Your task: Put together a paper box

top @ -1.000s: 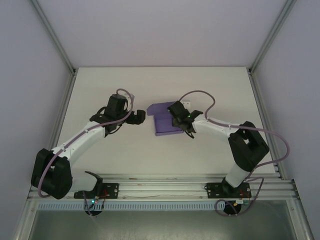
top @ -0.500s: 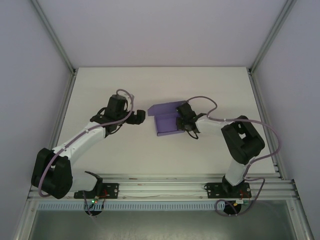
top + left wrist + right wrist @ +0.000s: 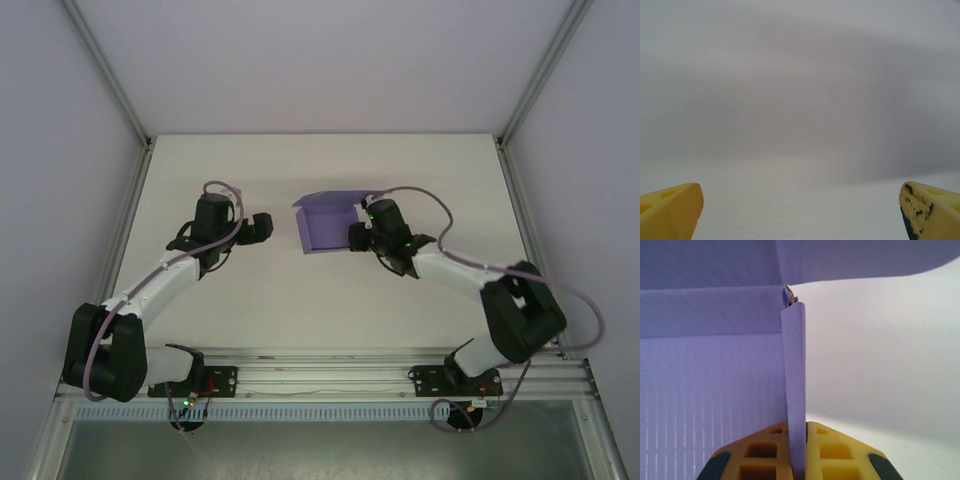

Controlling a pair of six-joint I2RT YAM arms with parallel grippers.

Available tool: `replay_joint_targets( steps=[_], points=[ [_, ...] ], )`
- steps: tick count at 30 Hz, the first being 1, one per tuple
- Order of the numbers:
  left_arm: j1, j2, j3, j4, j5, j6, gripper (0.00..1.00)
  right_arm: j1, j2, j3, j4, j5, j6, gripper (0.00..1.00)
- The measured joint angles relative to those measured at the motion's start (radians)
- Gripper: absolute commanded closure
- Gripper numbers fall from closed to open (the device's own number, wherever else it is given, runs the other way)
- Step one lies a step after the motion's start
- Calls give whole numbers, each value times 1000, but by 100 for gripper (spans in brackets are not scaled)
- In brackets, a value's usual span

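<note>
Your right gripper (image 3: 797,429) is pinched tight on a side flap (image 3: 794,365) of the paper box (image 3: 325,230), standing it upright mid-surface (image 3: 250,295) for folding. Your left gripper (image 3: 260,228) hovers nearby, wide open and empty.

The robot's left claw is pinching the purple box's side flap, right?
No, it is the right gripper that is pinching the side flap of the paper box, shut on it in the right wrist view. The left gripper stands open, holding nothing.
</note>
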Motion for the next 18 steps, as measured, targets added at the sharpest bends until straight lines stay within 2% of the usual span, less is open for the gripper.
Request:
replay_joint_targets(
  steps=[6, 9, 12, 18],
  points=[
    [-6, 41, -60, 358, 359, -79, 0, 34, -118, -7, 162, -176, -60, 100],
    [-39, 65, -60, 481, 479, -93, 0, 66, -114, 0, 179, -227, -82, 100],
    [-79, 66, -50, 506, 533, -83, 0, 80, -105, 0, 200, -260, -93, 100],
    [-85, 66, -39, 527, 536, -64, 0, 93, -91, 24, 201, -242, -108, 100]
  ],
)
